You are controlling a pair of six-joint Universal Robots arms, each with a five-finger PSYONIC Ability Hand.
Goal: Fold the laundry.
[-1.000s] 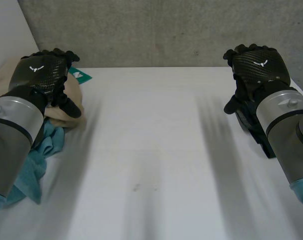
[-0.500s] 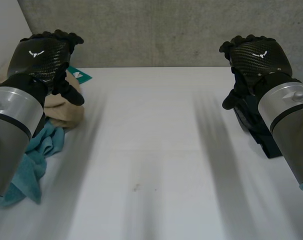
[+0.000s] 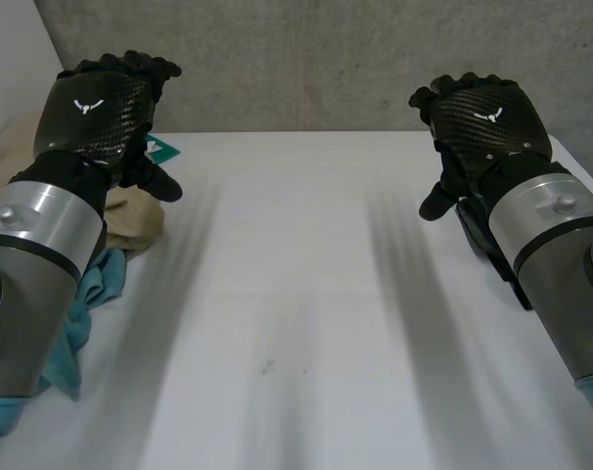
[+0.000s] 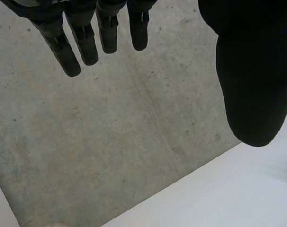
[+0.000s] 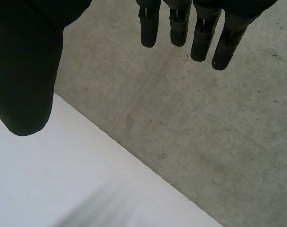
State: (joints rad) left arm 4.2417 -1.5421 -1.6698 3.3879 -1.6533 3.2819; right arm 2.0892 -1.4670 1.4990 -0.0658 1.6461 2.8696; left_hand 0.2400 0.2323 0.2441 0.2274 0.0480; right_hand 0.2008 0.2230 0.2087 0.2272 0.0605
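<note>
A beige cloth (image 3: 135,220) lies bunched at the table's left edge, with a teal cloth (image 3: 81,308) beside it, nearer the front. My left hand (image 3: 93,116) hovers above the beige cloth, raised off it, its fingers (image 4: 72,52) straight and holding nothing. Over the right side of the table my right hand (image 3: 484,122) is raised too, with straight fingers (image 5: 200,42) and an empty palm. Both hands face the concrete wall.
A green tag (image 3: 161,149) lies on the table by the beige cloth. A black flat object (image 3: 492,250) sits under my right forearm near the table's right edge. The white table (image 3: 296,294) stretches between my arms. A concrete wall (image 3: 306,59) stands behind.
Both hands have risen and moved forward toward the wall. My left hand has risen higher above the beige cloth, which stays on the table.
</note>
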